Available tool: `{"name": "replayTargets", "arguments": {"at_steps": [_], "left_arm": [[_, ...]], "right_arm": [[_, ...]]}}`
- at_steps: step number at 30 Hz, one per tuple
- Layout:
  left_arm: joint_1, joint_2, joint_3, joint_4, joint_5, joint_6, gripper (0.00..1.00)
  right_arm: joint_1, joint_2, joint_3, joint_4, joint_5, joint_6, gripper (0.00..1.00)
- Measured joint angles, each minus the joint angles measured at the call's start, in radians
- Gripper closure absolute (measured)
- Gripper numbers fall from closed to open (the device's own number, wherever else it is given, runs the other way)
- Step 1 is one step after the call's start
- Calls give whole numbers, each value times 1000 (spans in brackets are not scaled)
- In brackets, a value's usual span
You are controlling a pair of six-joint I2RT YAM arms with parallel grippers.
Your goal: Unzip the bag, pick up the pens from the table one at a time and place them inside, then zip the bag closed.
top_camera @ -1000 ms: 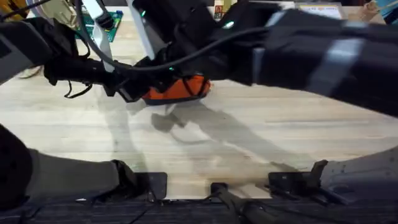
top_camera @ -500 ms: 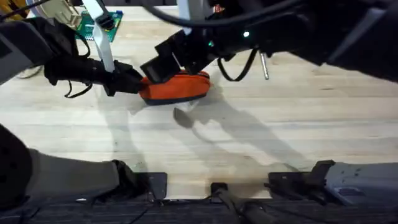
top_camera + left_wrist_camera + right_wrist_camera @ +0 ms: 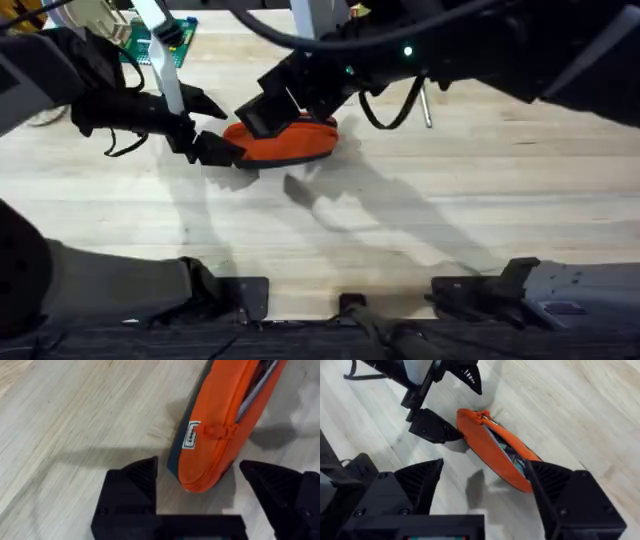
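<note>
Though soft and light, the bag (image 3: 220, 425) on the table (image 3: 450, 200) would likely slump — better pinched at its near end. Left gripper (image 3: 200, 492) straddles that end, spread wide; right gripper (image 3: 485, 490) hovers above, equally wide — both empty.

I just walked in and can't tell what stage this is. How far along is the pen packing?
Fairly far, it seems. The orange bag is unzipped, with pens showing through its gap. One silver pen lies on the table. The left gripper has its jaws open around the bag's end; the right gripper hovers open above. Left: that pen, then zipping.
</note>
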Motion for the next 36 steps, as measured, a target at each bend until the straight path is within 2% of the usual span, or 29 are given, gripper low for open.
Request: {"name": "replayTargets", "arguments": {"at_steps": [7,14,22,29,32,33,34,35,36], "left_arm": [[0,-8,0,-83,-1,57,6],[0,-154,0,-108,-17,101,7],[0,-264,0,-109,-31,112,7],[0,-281,0,-116,-34,113,7],[0,-281,0,-116,-34,113,7],[0,-281,0,-116,-34,113,7],[0,-281,0,-116,-34,113,6],[0,-281,0,-116,-34,114,7],[0,-281,0,-116,-34,115,7]], "right_arm": [[0,0,0,-2,0,-115,5],[-1,0,0,-2,0,-321,4],[-1,0,0,12,0,-504,4],[-1,0,0,15,1,-714,4],[-1,0,0,10,1,-752,6],[-1,0,0,10,1,-759,48],[-1,0,0,10,1,-763,155],[-1,0,0,8,1,-771,552],[-1,0,0,7,1,-771,702]]}}
